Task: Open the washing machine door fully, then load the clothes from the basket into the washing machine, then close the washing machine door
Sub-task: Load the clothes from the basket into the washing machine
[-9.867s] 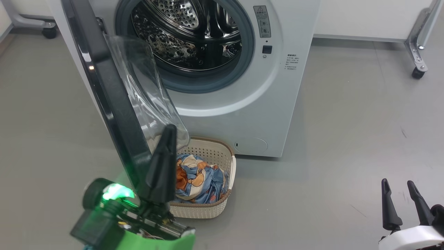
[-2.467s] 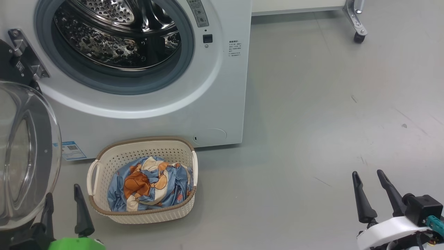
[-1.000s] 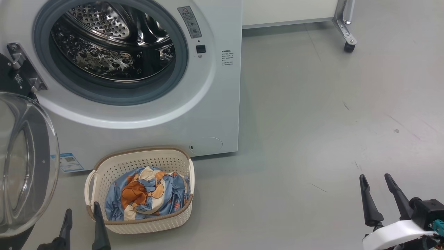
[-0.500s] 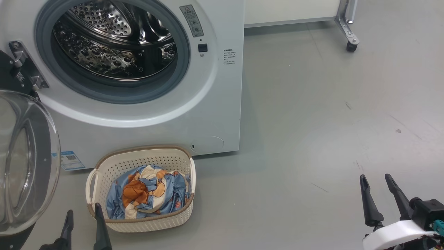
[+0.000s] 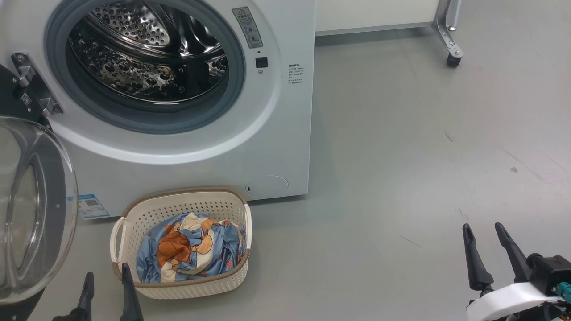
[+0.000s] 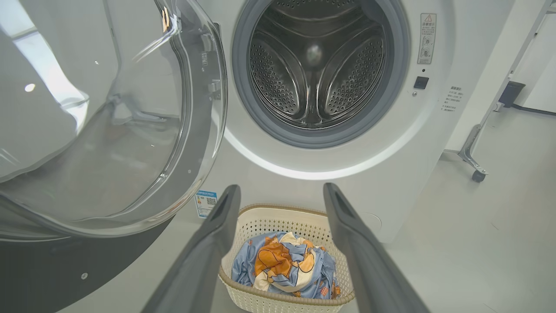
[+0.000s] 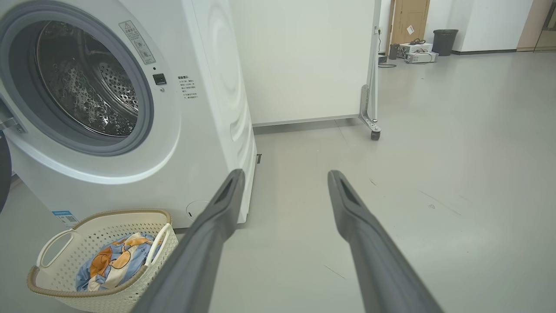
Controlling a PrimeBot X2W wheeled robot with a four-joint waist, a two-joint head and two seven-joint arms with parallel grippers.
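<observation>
The white washing machine (image 5: 276, 133) stands with its steel drum (image 5: 142, 58) exposed and bare. Its door (image 5: 35, 209), black-rimmed with bulging clear glass, is swung wide to the left on its metal hinge (image 5: 31, 84). The cream basket (image 5: 183, 287) sits on the floor before the machine, holding the light-blue bear-print clothes (image 5: 192, 249). My left gripper (image 5: 107, 290) is open and low, just short of the basket's near left corner; the left wrist view has the clothes (image 6: 282, 269) between its fingers (image 6: 217, 243). My right gripper (image 5: 486, 249) is open and holds nothing, far right of the basket (image 7: 52, 291).
A white partition on a metal frame stands behind, with a caster (image 5: 453, 60) on the floor. The grey floor (image 5: 401, 178) spreads wide to the right of the machine. A blue label (image 5: 87, 205) marks the machine's lower left corner. A bin (image 7: 443, 41) stands far off.
Earlier my left gripper was up at the half-open door; now the door is swung wide and that gripper is low by the basket. Over the last second only the camera shifted slightly.
</observation>
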